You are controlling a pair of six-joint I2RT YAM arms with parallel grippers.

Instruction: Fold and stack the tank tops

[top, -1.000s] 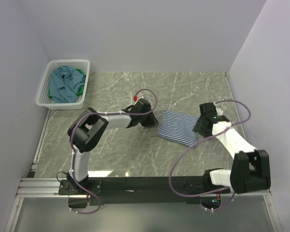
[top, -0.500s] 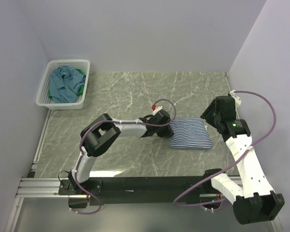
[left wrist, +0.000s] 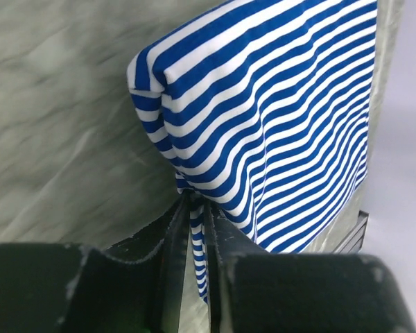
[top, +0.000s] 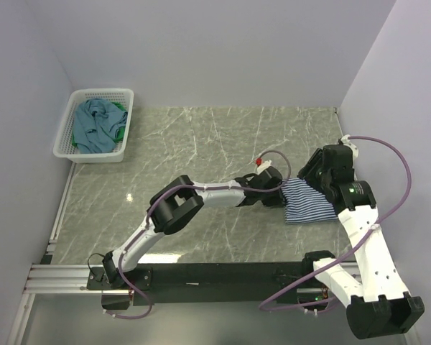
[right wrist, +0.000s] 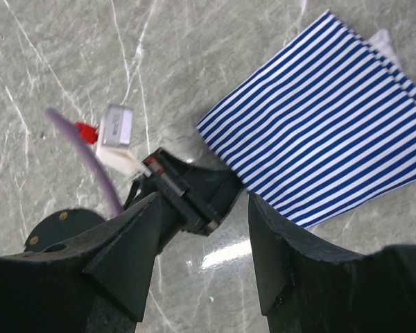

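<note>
1. Striped tank top, navy and white, lies folded into a compact, roughly four-sided packet on the desk. It is well apart from the white lattice basket, across the desk and nearer the arm bases than the basket is.
2. The left end effector is at the packet's edge that faces the basket. Its two fingers are pressed together on a bunched bit of the striped cloth, which runs down between the pads in the left wrist view.
3. In that same view the cloth fans out from the pinch in soft creases, with a rounded fold along the side towards the bare desk.
4. The left arm stretches out low and long, on a line leading away from the basket.
5. The right end effector hangs above the packet's corner that is farther from the basket. Its fingers are spread and nothing sits between them. Its wrist camera looks down on the left end effector and the stripes.
6. The teal tank top lies crumpled inside the basket and fills most of it.
7. The green tank top is in the basket too, mostly buried, showing only at the teal one's edges.
</note>
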